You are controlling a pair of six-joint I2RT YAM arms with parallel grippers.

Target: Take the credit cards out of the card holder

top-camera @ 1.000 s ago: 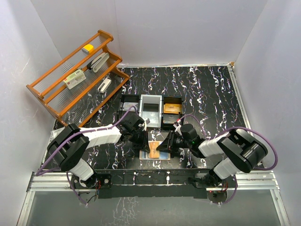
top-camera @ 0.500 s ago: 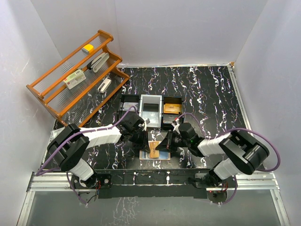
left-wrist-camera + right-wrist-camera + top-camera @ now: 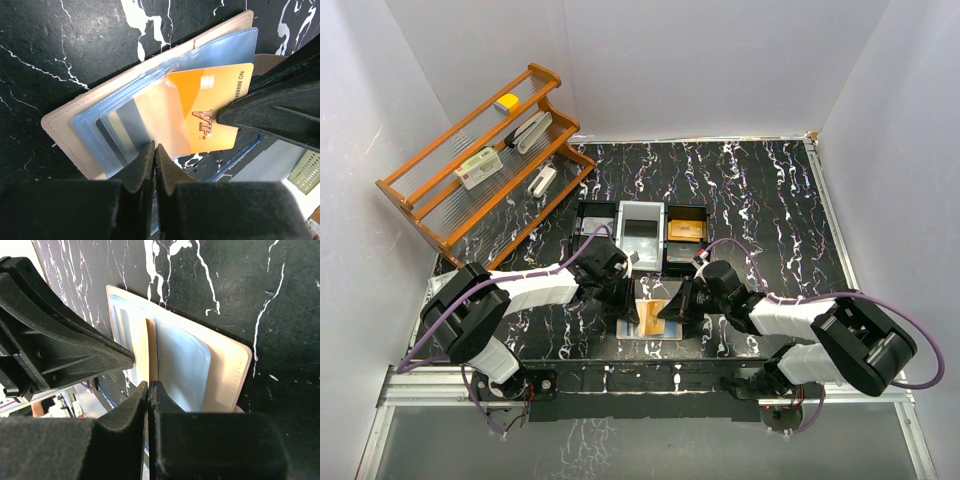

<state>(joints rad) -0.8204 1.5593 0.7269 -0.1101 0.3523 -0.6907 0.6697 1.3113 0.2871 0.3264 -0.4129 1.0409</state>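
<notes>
Left claw (image 3: 155, 148) has its fingers pressed together on the near edge of the clear plastic sleeves inside the card holder (image 3: 62, 127), pinning them. That beige holder lies open and flat on the black marbled tabletop (image 3: 760, 190), close to the near edge and between the two arms. From the other side, the right claw (image 3: 149, 386) is shut tight on the edge of an orange credit card (image 3: 215, 100). The card bears gold "VIP" lettering and sticks partway out of the sleeves toward that claw, its inner end under the clear plastic. Through the right wrist camera the card shows only as a thin strip running edge-on into the closed fingertips. The two claws face each other, nearly touching across the holder. Something blue runs along the table's near edge, apart from the holder; I cannot tell what it is. Just beyond the holder sits a black-and-grey tray (image 3: 617, 228) with three compartments, the right one holding something orange-brown. A wooden rack (image 3: 420, 195) stands at the far left with small items on its shelves.
</notes>
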